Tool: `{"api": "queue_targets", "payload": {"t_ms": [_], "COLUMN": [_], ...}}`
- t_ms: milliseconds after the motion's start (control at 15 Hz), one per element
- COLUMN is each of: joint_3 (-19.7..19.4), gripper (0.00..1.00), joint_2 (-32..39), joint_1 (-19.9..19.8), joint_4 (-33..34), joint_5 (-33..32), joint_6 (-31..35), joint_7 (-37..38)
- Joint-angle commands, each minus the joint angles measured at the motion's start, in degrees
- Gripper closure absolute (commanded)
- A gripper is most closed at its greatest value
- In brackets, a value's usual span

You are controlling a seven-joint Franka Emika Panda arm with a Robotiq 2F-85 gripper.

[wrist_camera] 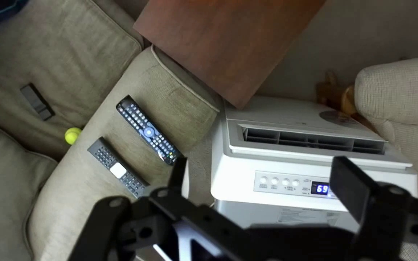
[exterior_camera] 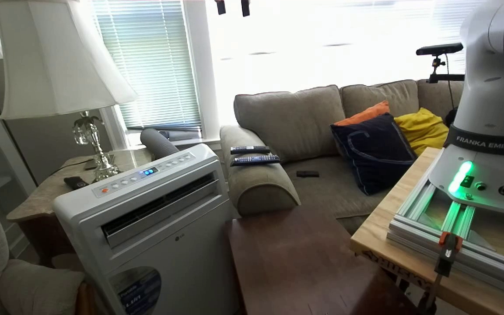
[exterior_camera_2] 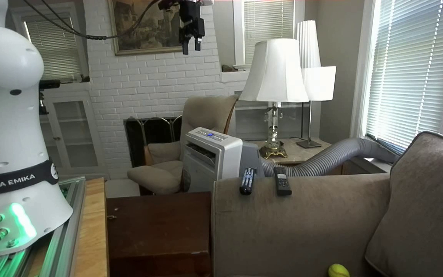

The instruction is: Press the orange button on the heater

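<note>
The heater is a white boxy appliance that shows in both exterior views [exterior_camera: 190, 249] [exterior_camera_2: 231, 154] and in the wrist view [wrist_camera: 234, 177]. Its sloped top has a control strip with a lit blue display [exterior_camera: 149, 172], which reads 69 in the wrist view [wrist_camera: 319, 188]. The orange button [exterior_camera: 105, 190] is at one end of the strip in an exterior view. In the wrist view that end is hidden behind a finger. My gripper shows in both exterior views [exterior_camera: 233, 8] [exterior_camera_2: 191, 48] and in the wrist view [wrist_camera: 259, 166]. It is open and empty, well above the heater, touching nothing.
A white-shaded lamp [exterior_camera: 59, 61] stands on a side table [exterior_camera_2: 296, 156] beside the heater. A grey hose [exterior_camera_2: 321, 157] runs to the window. The sofa arm [exterior_camera: 260, 183] with two remotes, a brown wooden box [exterior_camera: 295, 258] and an armchair [exterior_camera_2: 206, 111] are close to the heater.
</note>
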Motion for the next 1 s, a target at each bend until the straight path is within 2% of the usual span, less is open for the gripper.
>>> {"api": "queue_targets", "payload": {"t_ms": [0, 200, 400, 800, 867, 933], "joint_3": [8.63, 11.78, 12.85, 13.13, 14.09, 14.12], "gripper": [0.00, 0.00, 0.00, 0.00, 0.00, 0.00], "joint_2": [-12.71, -20.70, -29.34, -44.57, -47.03, -39.62], "joint_1": [-11.28, -17.76, -21.89, -24.61, -24.95, -25.37], "joint_4": [-13.86, -22.10, -30.79, -49.13, -52.33, -44.19], "joint_5": [0.06, 0.53, 2.11, 3.59, 2.11, 2.42], "joint_6": [2.20, 5.11, 7.76, 8.88, 11.34, 7.19], "joint_7": [-3.22, -4.91, -7.70, -10.80, -10.45, -9.85]}}
